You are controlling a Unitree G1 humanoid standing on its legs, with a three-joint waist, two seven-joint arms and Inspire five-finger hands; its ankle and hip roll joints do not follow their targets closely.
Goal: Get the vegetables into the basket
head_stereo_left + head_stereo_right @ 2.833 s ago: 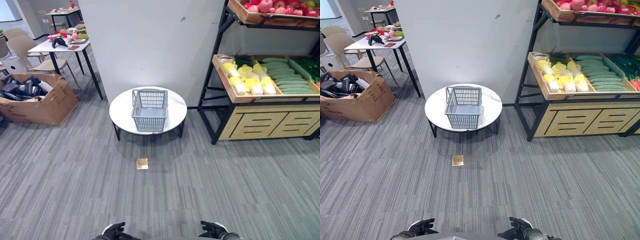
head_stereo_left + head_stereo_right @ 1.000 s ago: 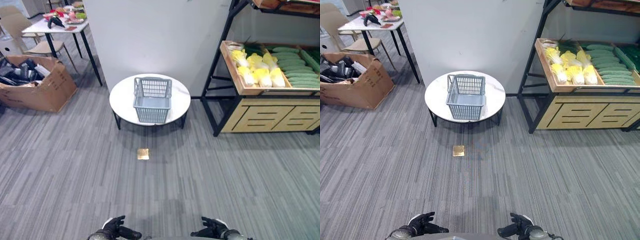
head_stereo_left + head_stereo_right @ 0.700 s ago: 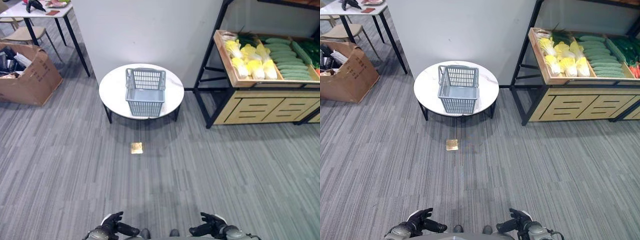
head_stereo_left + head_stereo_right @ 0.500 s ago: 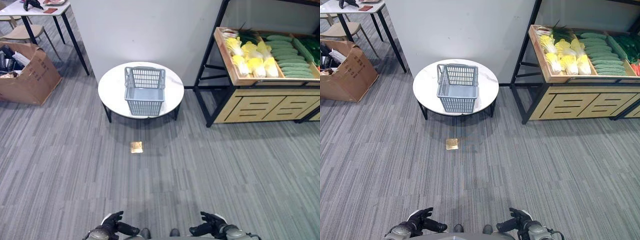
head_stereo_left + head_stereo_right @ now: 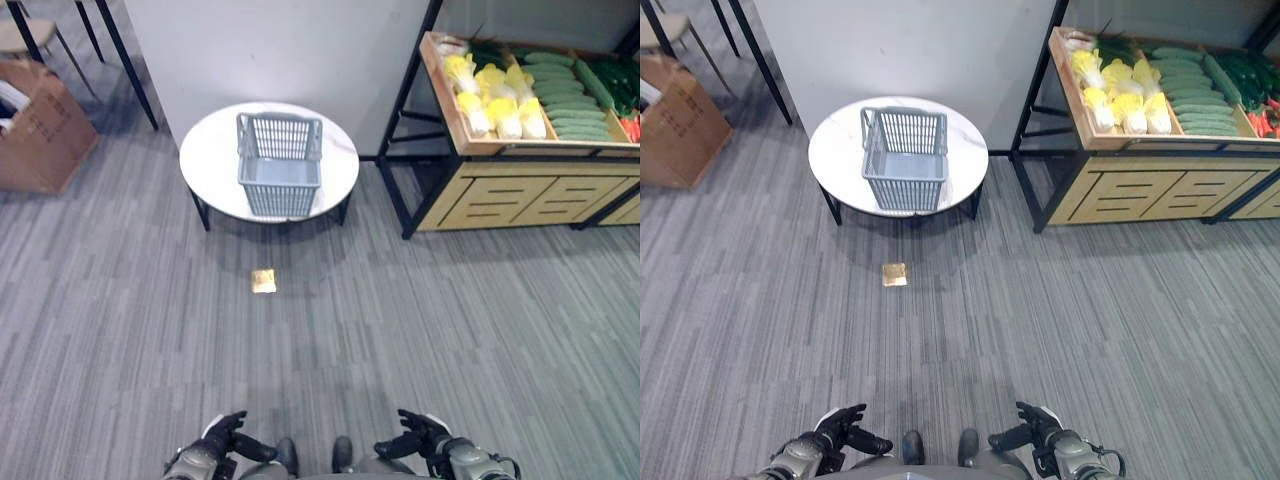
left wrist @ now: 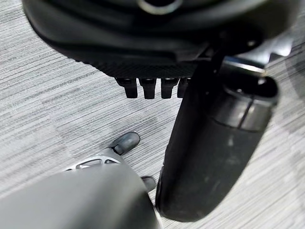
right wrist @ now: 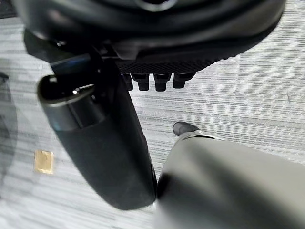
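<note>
A grey plastic basket (image 5: 280, 178) stands empty on a low round white table (image 5: 208, 165) ahead of me. On the rack to the right, a wooden crate (image 5: 520, 147) holds yellow-white cabbages (image 5: 495, 100), green cucumbers (image 5: 565, 100) and darker greens (image 5: 610, 85). My left hand (image 5: 215, 443) and right hand (image 5: 425, 440) hang low at the near edge, far from the table and rack. Their fingers are relaxed and hold nothing. The wrist views show the left hand (image 6: 152, 86) and right hand (image 7: 152, 80) above grey carpet.
A white wall pillar (image 5: 270, 50) rises behind the round table. A cardboard box (image 5: 35, 125) sits on the floor at the far left beside dark table legs (image 5: 125, 60). A small brass floor plate (image 5: 264, 281) lies in the carpet before the table.
The whole picture has shifted, so the camera has moved: the table and rack sit further left and the far room has dropped out. Both hands stay low and empty.
</note>
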